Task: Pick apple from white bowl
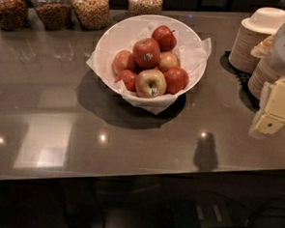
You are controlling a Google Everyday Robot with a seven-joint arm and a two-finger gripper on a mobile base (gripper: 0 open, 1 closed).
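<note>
The white bowl [119, 33], lined with crumpled white paper, stands at the back middle of the grey counter and holds several apples. The large deep-red apple [146, 51] with a pale sticker on its side sits on top of the pile. A yellow-green and red stickered apple [150, 82] lies in front of it, and a smaller red apple with a stem [164, 37] lies behind it. My gripper [274, 110] hangs at the right edge of the view, above the counter, well to the right of the bowl and touching nothing.
Stacks of tan paper bowls [251, 42] stand at the back right, just behind my gripper. Several glass jars of snacks [90, 6] line the back left. The counter's front edge [129, 179] runs across the lower view, with cables below it.
</note>
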